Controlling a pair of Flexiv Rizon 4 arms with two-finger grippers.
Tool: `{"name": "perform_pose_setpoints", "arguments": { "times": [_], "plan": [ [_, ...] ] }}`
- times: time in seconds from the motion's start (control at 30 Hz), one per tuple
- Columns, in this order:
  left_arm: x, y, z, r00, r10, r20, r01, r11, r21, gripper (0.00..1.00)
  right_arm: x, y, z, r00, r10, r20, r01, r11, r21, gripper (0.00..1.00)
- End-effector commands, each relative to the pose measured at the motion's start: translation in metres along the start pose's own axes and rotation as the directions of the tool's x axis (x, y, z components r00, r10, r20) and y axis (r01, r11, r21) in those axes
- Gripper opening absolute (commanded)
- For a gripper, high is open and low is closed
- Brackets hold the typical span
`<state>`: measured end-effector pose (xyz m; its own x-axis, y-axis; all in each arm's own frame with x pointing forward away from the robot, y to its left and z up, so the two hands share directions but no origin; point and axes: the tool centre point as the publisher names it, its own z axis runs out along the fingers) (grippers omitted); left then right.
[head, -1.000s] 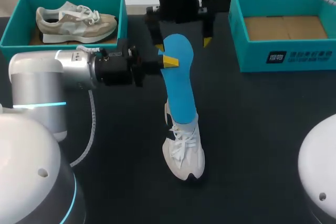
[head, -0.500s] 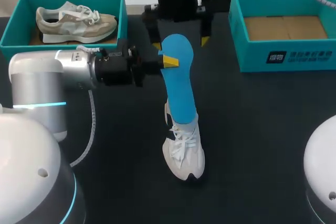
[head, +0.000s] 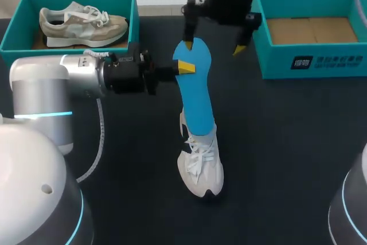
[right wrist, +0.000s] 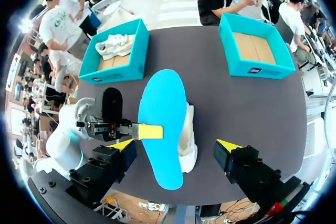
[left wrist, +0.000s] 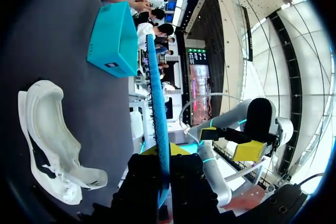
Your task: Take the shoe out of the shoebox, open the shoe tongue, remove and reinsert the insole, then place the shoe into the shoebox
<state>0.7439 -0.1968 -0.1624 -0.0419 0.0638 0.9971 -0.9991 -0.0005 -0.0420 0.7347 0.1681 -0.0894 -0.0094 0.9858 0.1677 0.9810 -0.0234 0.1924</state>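
My left gripper [head: 184, 67] is shut on the edge of a blue insole [head: 195, 93], held in the air over the table's middle. Under the insole's near end a white shoe [head: 199, 164] lies on the black table. In the left wrist view the insole [left wrist: 157, 103] shows edge-on between the fingers, apart from the shoe [left wrist: 50, 135]. My right gripper [head: 214, 47] hangs open above the insole's far end, touching nothing. From the right wrist view, the insole [right wrist: 163, 124] covers much of the shoe [right wrist: 187, 140] below my right gripper [right wrist: 176, 145].
A teal shoebox [head: 11, 35] at the back left holds a second, beige shoe [head: 80, 24]. Another teal shoebox [head: 309, 61] at the back right shows only its cardboard floor. The black table [head: 287, 142] spreads around the white shoe.
My right gripper has swung to the right, toward the back right shoebox, still open. The left gripper, insole and shoe have stayed put.
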Motion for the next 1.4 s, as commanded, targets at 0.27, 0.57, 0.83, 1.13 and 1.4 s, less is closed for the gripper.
{"name": "perform_pose_setpoints", "arguments": {
  "times": [0.27, 0.57, 0.83, 1.13, 1.4],
  "plan": [
    [0.0, 0.0, 0.0, 1.0, 0.0, 0.0, 0.0, 1.0, 0.0, 0.0, -0.041, 0.001, 0.009, 0.845, 0.03, -0.534, -0.036, 0.999, -0.001, 1.0],
    [0.0, 0.0, 0.0, 1.0, 0.0, 0.0, 0.0, 1.0, 0.0, 0.0, -0.041, 0.001, 0.009, 0.845, 0.03, -0.534, -0.036, 0.999, -0.001, 1.0],
    [0.0, 0.0, 0.0, 1.0, 0.0, 0.0, 0.0, 1.0, 0.0, 0.0, -0.042, 0.0, 0.023, 0.749, -0.031, -0.661, 0.003, 0.999, -0.044, 1.0],
    [0.0, 0.0, 0.0, 1.0, 0.0, 0.0, 0.0, 1.0, 0.0, 0.0, -0.054, 0.001, 0.048, 0.574, -0.061, -0.817, 0.041, 0.998, -0.045, 1.0],
    [0.0, 0.0, 0.0, 1.0, 0.0, 0.0, 0.0, 1.0, 0.0, 0.0, -0.061, 0.009, 0.049, 0.459, -0.042, -0.888, 0.031, 0.999, -0.031, 1.0]
  ]
}}
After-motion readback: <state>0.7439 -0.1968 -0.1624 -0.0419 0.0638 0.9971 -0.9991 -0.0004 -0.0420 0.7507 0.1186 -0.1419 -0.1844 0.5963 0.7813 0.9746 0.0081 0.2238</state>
